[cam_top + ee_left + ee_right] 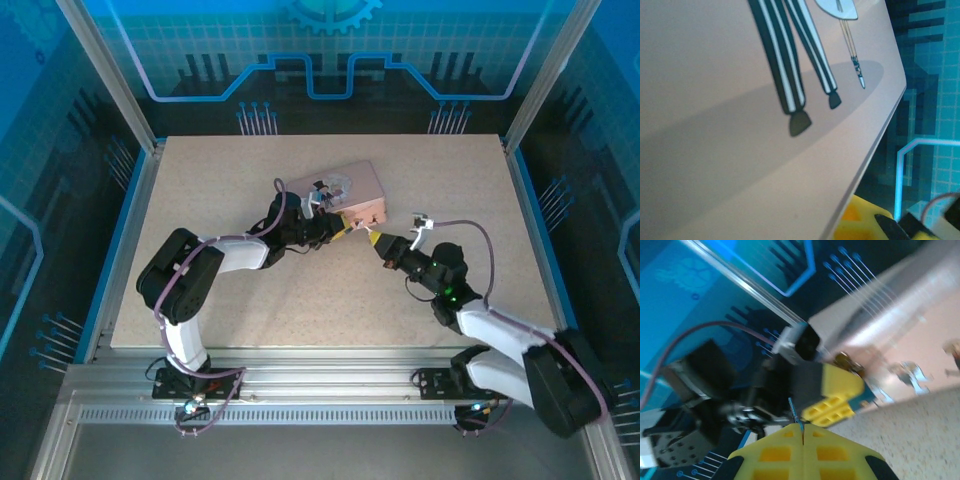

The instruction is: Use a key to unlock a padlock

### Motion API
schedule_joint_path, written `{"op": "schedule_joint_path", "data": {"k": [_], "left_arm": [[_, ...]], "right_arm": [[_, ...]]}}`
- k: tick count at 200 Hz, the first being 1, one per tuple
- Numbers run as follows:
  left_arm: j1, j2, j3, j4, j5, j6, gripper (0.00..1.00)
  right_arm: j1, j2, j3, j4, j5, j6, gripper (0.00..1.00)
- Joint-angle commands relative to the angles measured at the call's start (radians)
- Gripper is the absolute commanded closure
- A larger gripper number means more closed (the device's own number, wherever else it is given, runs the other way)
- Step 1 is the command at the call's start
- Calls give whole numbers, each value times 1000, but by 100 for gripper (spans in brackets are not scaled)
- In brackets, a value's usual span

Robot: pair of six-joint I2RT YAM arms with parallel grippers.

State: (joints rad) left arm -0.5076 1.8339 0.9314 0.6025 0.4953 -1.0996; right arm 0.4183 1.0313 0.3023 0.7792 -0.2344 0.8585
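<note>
Both closed, right tool (802, 429) pinching key (794, 411), left tool (847, 396) holding padlock (869, 394)

Left gripper (343, 226) and right gripper (377, 238) sit before the tin (352, 182).

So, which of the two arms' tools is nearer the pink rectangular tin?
The left tool, at the pink tin's edge; the right tool sits farther back.
</note>
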Motion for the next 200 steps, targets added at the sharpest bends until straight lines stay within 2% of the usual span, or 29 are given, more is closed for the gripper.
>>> {"op": "schedule_joint_path", "data": {"k": [1, 29, 61, 102, 128, 164, 200], "left_arm": [[3, -2, -13, 72, 60, -21, 92], [3, -1, -11, 74, 63, -22, 92], [2, -2, -6, 69, 66, -21, 92], [3, -7, -9, 75, 67, -24, 92], [3, -11, -6, 71, 62, -30, 92], [3, -9, -2, -20, 55, 33, 90], [3, 9, 7, -185, 36, 121, 90]], "right_arm": [[5, -148, 8, -146, 30, -173, 100], [5, -244, 12, -218, 26, -229, 100], [5, -257, 6, -215, 19, -226, 100], [9, -198, 15, -220, 30, -219, 100], [63, -119, 62, -310, 116, -333, 100], [83, -89, 99, -386, 191, -411, 100], [83, -118, 103, -437, 223, -427, 100]]}}
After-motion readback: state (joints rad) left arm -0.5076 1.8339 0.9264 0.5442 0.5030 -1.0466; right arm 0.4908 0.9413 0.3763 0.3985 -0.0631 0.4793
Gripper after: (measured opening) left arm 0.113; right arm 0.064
